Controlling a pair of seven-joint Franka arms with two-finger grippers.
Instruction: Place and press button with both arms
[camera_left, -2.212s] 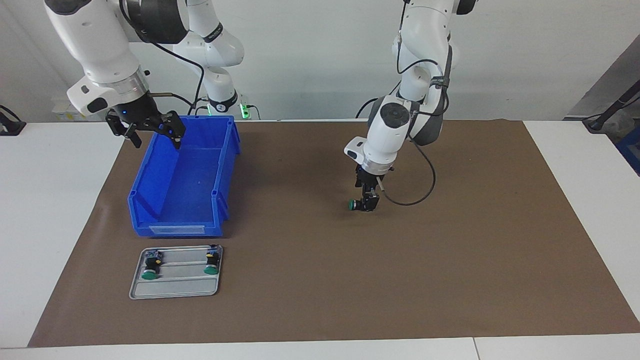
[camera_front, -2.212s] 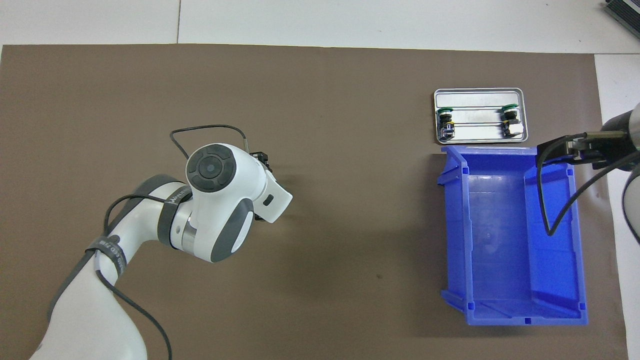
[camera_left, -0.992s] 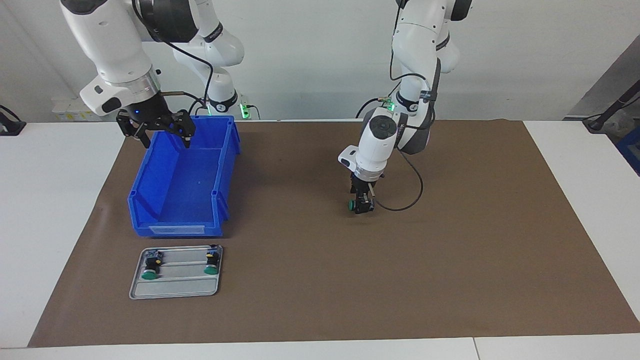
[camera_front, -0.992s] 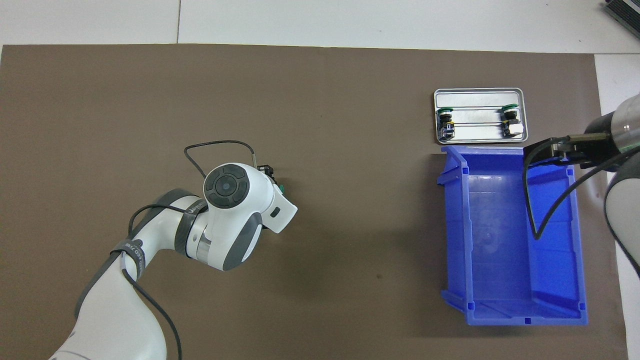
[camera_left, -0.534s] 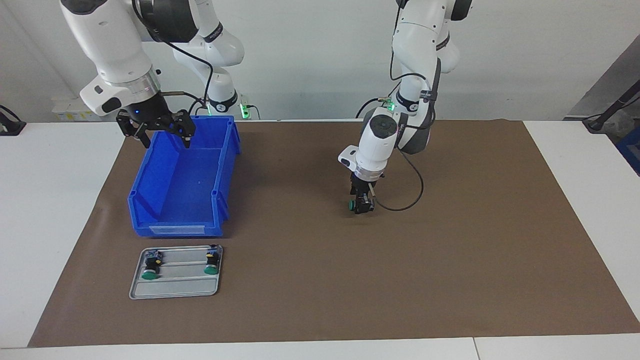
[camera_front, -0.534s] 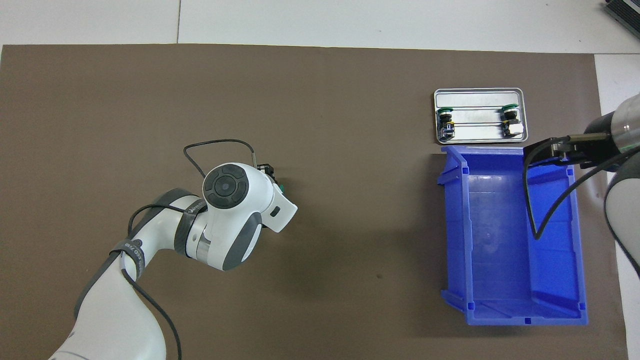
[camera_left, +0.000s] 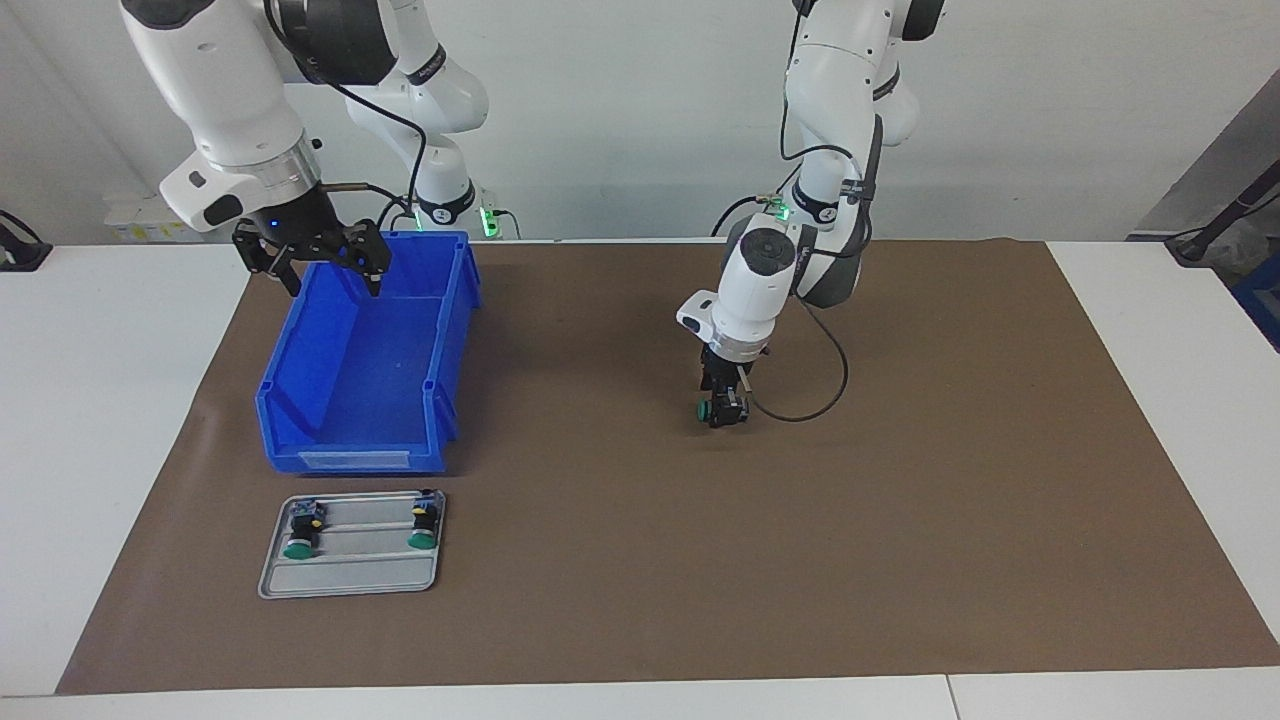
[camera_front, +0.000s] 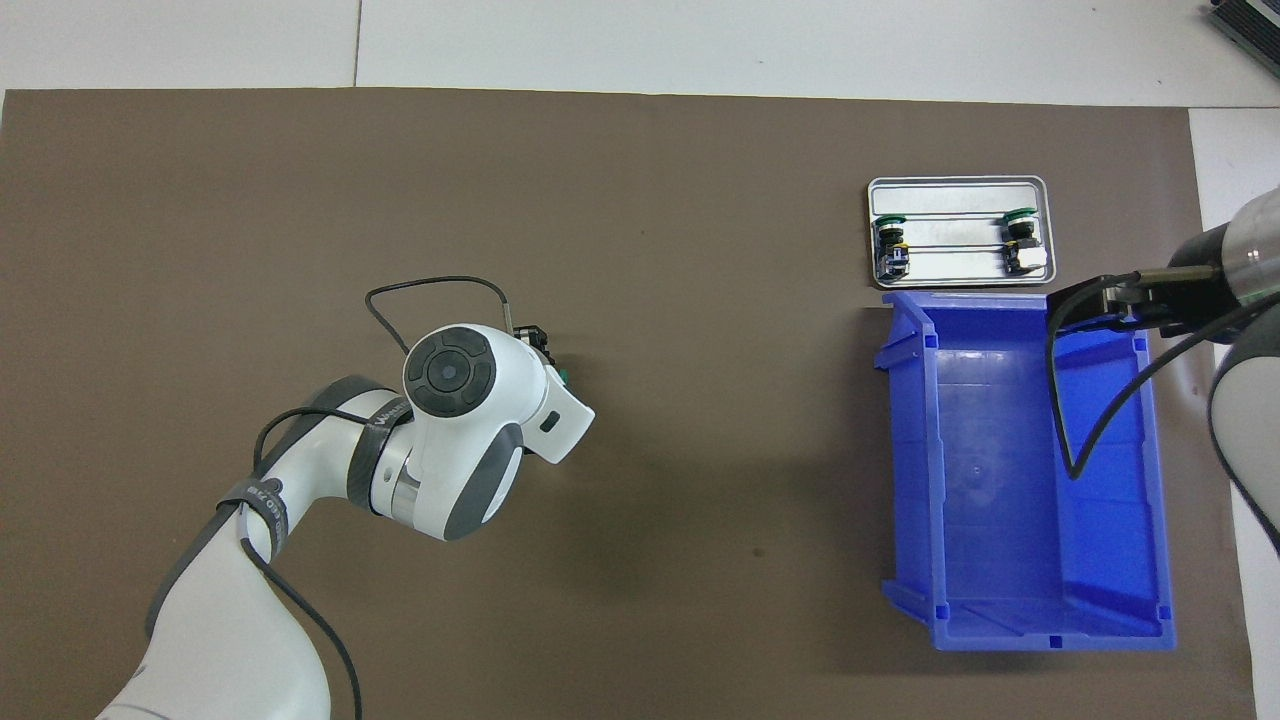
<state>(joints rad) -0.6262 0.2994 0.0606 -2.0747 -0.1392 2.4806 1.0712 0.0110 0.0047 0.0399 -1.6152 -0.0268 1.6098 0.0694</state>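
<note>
Left gripper (camera_left: 722, 412) is low over the middle of the brown mat (camera_left: 900, 520), pointing straight down, its fingers closing around the button (camera_left: 706, 410). The button lies sideways between the fingers, green cap facing the right arm's end of the table; whether it touches the mat cannot be told. In the overhead view the left arm's wrist covers nearly all of it, and only a sliver of green cap (camera_front: 563, 377) shows at the wrist's edge. A black cable loops out from the wrist over the mat.

Right gripper (camera_left: 325, 262) hangs above the end of the blue bin (camera_left: 300, 370) farthest from the robots, jaws spread wide, holding nothing. The bin is open-topped and sits at the right arm's end of the mat.

Just beside the bin, farther from the robots, lies a small metal tray (camera_left: 350, 580). Two more green-capped buttons lie on their sides in it, one (camera_left: 300, 535) at each end (camera_left: 423, 525), well apart, caps turned away from the robots.

White tabletop (camera_left: 100, 400) borders the mat.
</note>
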